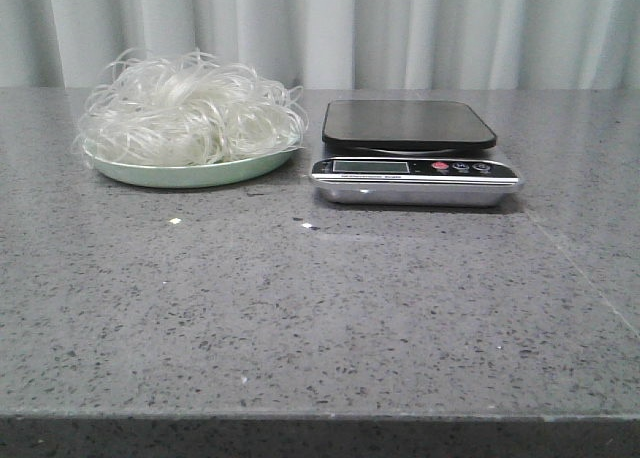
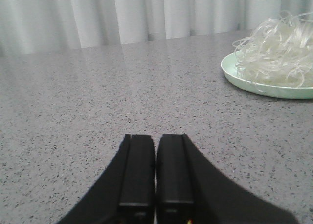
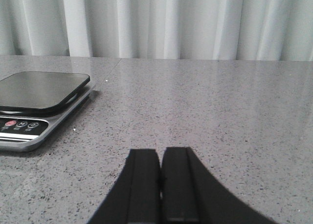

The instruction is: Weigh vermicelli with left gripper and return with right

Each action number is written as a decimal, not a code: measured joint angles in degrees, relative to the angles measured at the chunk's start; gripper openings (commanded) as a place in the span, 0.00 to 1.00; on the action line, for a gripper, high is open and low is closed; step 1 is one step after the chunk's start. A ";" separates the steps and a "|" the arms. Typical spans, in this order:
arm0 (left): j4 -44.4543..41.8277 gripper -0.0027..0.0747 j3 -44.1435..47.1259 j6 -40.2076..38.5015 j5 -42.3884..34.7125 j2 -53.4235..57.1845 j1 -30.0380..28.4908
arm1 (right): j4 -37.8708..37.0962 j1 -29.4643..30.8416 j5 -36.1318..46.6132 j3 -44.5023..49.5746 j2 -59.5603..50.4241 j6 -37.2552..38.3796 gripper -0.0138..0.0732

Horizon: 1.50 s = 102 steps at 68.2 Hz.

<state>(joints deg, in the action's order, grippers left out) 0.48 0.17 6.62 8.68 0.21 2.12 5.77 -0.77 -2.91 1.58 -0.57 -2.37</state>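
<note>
The vermicelli (image 1: 190, 108), a fluffy nest of thin whitish strands, lies on a pale green plate (image 1: 190, 173) at the back left of the table. It also shows in the left wrist view (image 2: 281, 50), on the plate (image 2: 234, 75). A kitchen scale (image 1: 412, 153) with a black platform and silver front stands to the plate's right; its platform is bare. It also shows in the right wrist view (image 3: 39, 104). My left gripper (image 2: 156, 138) is shut and empty, low over the table, away from the plate. My right gripper (image 3: 161, 151) is shut and empty, beside the scale. Neither arm shows in the front view.
A grey speckled stone table (image 1: 320, 308) with a white curtain (image 1: 400, 28) behind it. A few small white crumbs (image 1: 175, 221) lie on the table in front of the plate and the scale. A faint seam (image 1: 585, 278) runs across the table's right side.
</note>
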 measured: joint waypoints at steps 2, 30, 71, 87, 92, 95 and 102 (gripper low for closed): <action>0.00 0.21 0.00 0.00 0.00 0.00 0.00 | 0.00 0.00 0.00 0.00 0.00 0.00 0.33; 0.00 0.21 0.00 0.00 0.00 0.00 0.00 | 0.00 0.00 0.00 0.00 0.00 0.00 0.33; 0.00 0.21 0.00 0.00 -2.67 0.00 0.00 | 0.00 0.00 0.00 0.00 0.00 0.00 0.33; 0.00 0.21 0.00 0.00 -8.68 0.00 0.00 | 0.00 0.00 0.00 0.00 0.00 0.00 0.33; 0.00 0.21 0.00 0.00 -11.71 0.00 0.00 | 0.00 0.00 0.00 0.00 0.00 0.00 0.33; 0.00 0.21 0.00 0.00 -15.14 0.00 0.00 | 0.00 0.00 0.00 0.00 0.00 0.00 0.33; 0.62 0.21 -0.11 0.00 -22.97 0.00 0.00 | 0.00 0.00 0.00 0.00 0.00 0.00 0.33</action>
<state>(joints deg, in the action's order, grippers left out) 1.10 0.06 6.62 -14.29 0.21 2.12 5.77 -0.77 -2.91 1.58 -0.57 -2.37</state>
